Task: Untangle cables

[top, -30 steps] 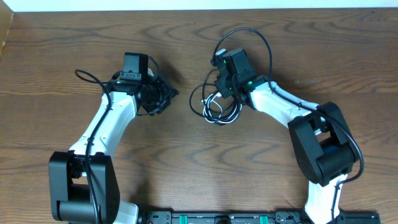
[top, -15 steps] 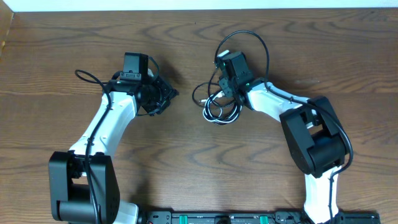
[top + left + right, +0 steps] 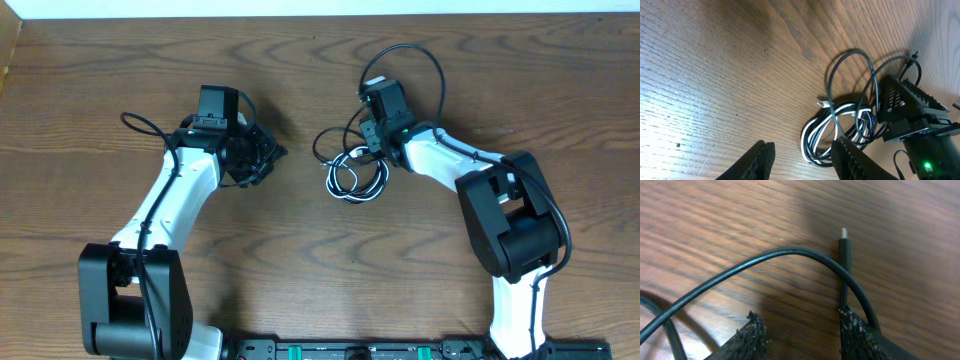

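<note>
The cables (image 3: 356, 180) lie on the wood as a small coil of black and white cords, with a black loop (image 3: 322, 148) sticking out to the left. My right gripper (image 3: 363, 140) hovers just above the coil's upper edge, open, with only bare wood between its fingers (image 3: 800, 325). One black cable (image 3: 790, 253) arcs in front of it and runs over its right finger (image 3: 855, 330). That cable's small plug (image 3: 843, 241) rests on the table. My left gripper (image 3: 272, 152) stands open to the left of the coil. In the left wrist view the coil (image 3: 840, 131) shows beyond its empty fingers (image 3: 805, 165).
The wooden table (image 3: 520, 60) ends at a pale strip along the far edge. A thick black arm wire (image 3: 432, 70) loops above the right wrist, and another (image 3: 138, 122) curls left of the left arm. The arm bases stand at the near edge.
My right gripper has opened and moved down and to the right, off the coil. The coil has stayed in about the same place. The left arm has not moved.
</note>
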You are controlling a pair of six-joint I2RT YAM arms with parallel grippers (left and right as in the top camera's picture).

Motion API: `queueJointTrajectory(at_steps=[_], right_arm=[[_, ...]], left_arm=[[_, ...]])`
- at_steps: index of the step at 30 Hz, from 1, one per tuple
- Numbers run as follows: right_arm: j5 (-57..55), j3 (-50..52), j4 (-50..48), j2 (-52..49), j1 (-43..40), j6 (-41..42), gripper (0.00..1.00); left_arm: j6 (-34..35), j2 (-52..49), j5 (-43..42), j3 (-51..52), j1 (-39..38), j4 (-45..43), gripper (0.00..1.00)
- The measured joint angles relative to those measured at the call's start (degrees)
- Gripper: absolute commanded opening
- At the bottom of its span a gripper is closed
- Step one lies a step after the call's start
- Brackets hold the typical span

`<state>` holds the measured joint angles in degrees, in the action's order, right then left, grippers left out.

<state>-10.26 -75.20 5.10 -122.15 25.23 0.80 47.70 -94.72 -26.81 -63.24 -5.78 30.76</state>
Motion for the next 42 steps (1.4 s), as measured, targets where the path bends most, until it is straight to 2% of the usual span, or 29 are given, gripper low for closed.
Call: queueJointTrajectory(at_steps=[10,13,20,21,25,26,30,34,36,42], right_arm=[[1.4,-0.6,2.1,0.0,-1.9,8.0,0.47],[1.2,-1.3,4.2,0.0,-1.9,10.1,0.41],[0.3,-2.5,8.1,0.0,-2.5,18.3,0.35],[0.1,-2.6,8.4,0.0,-2.7,18.9,0.33],[0.2,-2.8,9.1,0.0,-3.6,21.2,0.05],[0.4,-2.8,9.5,0.1,-3.8,21.4,0.01],[2.2,-2.9,9.9,0.2,-4.3,22.7,0.01],[10.0,-4.5,14.4,0.7,-5.2,20.9,0.01],[15.5,-5.0,17.6,1.7,-6.5,19.3,0.01],[32.5,-5.8,21.3,11.3,-12.5,16.0,0.01]], left_arm=[[0.0,0.0,0.0,0.0,0.0,-0.2,0.44],[0.0,0.0,0.0,0.0,0.0,-0.2,0.44],[0.0,0.0,0.0,0.0,0.0,-0.2,0.44],[0.0,0.0,0.0,0.0,0.0,-0.2,0.44],[-0.2,0.0,0.0,0.0,0.0,-0.4,0.44],[-0.2,0.0,0.0,0.0,0.0,-0.5,0.44],[-1.3,0.0,0.0,0.0,0.0,-1.9,0.44],[-2.9,0.0,0.0,0.0,0.0,-5.3,0.45],[-3.1,0.0,0.1,0.0,0.0,-6.3,0.49],[-3.5,0.0,-0.1,0.0,0.0,-7.9,0.5]])
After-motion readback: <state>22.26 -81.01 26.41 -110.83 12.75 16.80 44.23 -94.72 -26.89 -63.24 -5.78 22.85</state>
